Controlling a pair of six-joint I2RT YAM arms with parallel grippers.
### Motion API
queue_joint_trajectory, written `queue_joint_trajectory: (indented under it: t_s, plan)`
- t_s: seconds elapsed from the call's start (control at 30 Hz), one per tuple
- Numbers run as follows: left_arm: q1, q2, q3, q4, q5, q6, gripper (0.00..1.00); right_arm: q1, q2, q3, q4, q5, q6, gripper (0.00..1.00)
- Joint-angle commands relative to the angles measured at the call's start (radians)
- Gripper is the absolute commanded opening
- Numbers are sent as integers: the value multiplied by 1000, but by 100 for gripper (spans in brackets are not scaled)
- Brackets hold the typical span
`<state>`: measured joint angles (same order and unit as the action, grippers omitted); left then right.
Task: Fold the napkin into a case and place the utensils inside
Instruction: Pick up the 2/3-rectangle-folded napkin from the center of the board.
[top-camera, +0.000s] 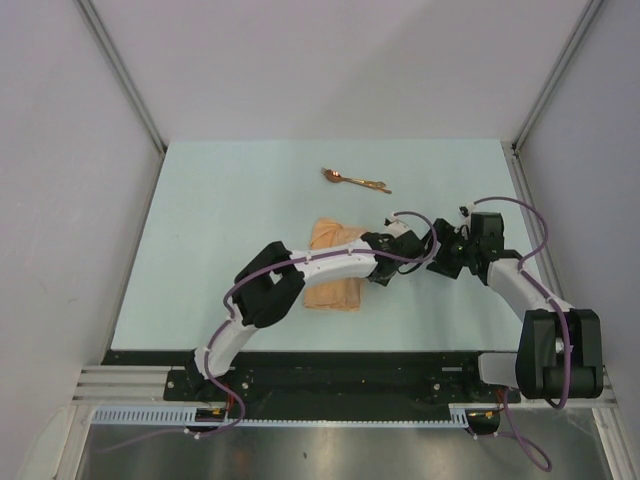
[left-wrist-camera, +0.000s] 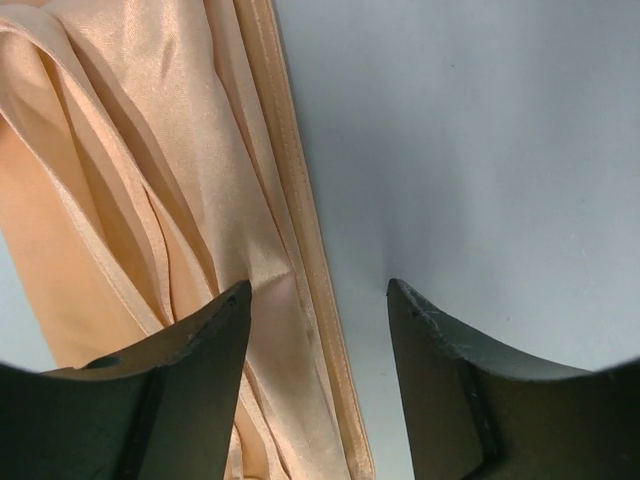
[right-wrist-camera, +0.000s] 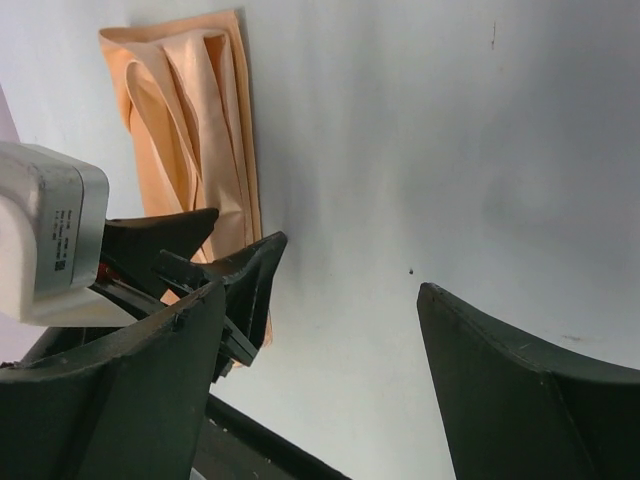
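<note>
Napkin lies folded beneath partly open left fingers; right fingers gape empty; utensils, well beyond both, not yet inside.

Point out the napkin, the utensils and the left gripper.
napkin (top-camera: 333, 293): top view, lower folded end.
utensils (top-camera: 357, 181): top view, middle of the handles.
left gripper (left-wrist-camera: 318, 290): left wrist view, midway between the fingertips.

Bright even light, soft shadows, sheen on napkin, near fingers slightly blurred
</note>
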<state>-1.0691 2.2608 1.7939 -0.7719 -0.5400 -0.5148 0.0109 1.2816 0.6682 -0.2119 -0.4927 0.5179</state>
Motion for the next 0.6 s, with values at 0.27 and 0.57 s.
queue_joint_trajectory:
  t_s: [0.27, 0.57]
  plan:
    - [41, -30, -157, 77, 97, -16, 38, -5, -30, -16, 8, -52, -27, 82]
    - [81, -66, -263, 157, 135, -1, 18, 32, 10, -19, 40, -40, -3, 82]
